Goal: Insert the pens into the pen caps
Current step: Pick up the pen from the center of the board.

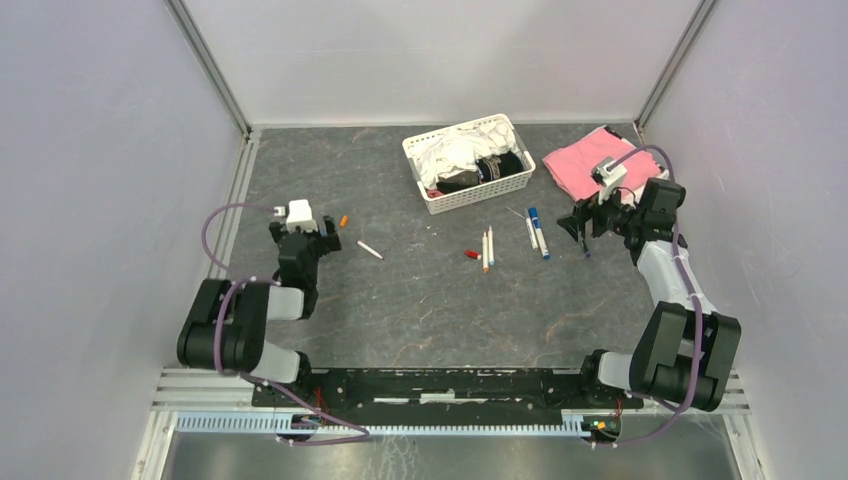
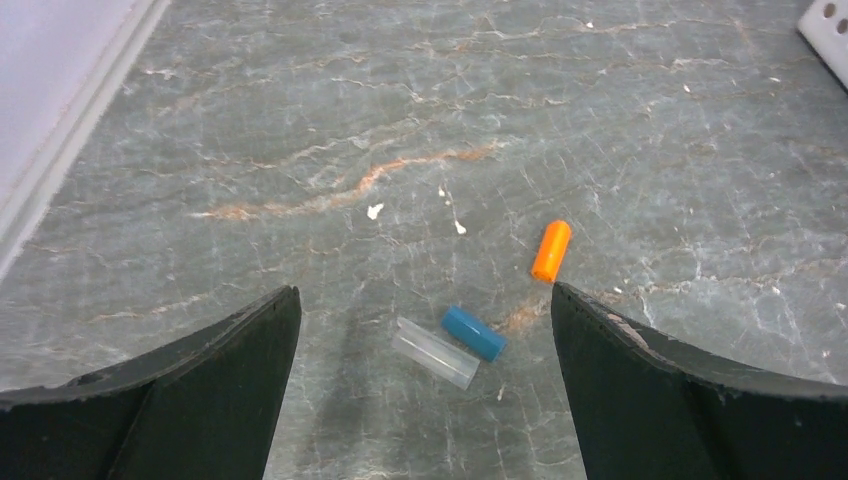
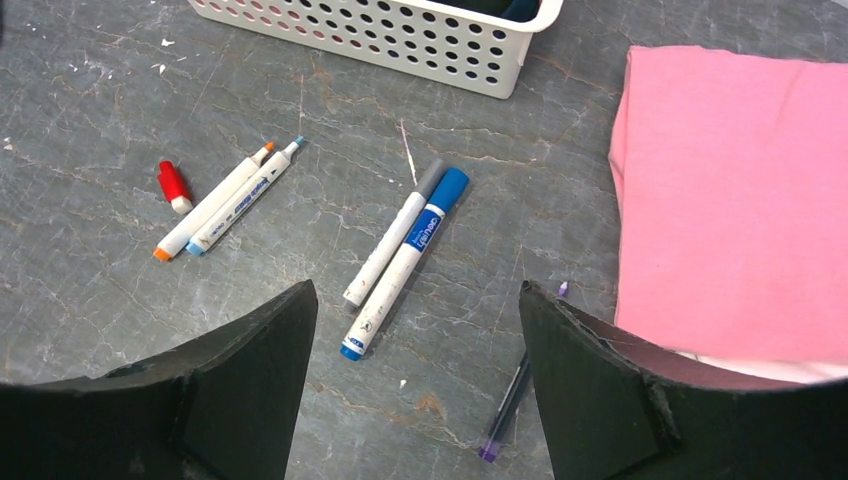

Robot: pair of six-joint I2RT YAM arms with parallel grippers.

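Note:
My left gripper is open and empty, hanging over the mat. In the left wrist view a blue cap and a clear cap lie between its fingers. An orange cap lies just beyond the right finger. My right gripper is open and empty. Just ahead of it lie a blue-capped pen and a grey-capped pen. A dark purple pen lies by its right finger. Farther left lie an orange-ended pen, a blue-tipped pen and a red cap.
A white pen with a red end lies alone right of the left gripper. A white perforated basket holding cloth and a dark item stands at the back. A pink cloth lies beside the right gripper. A thin pale mark shows near the basket.

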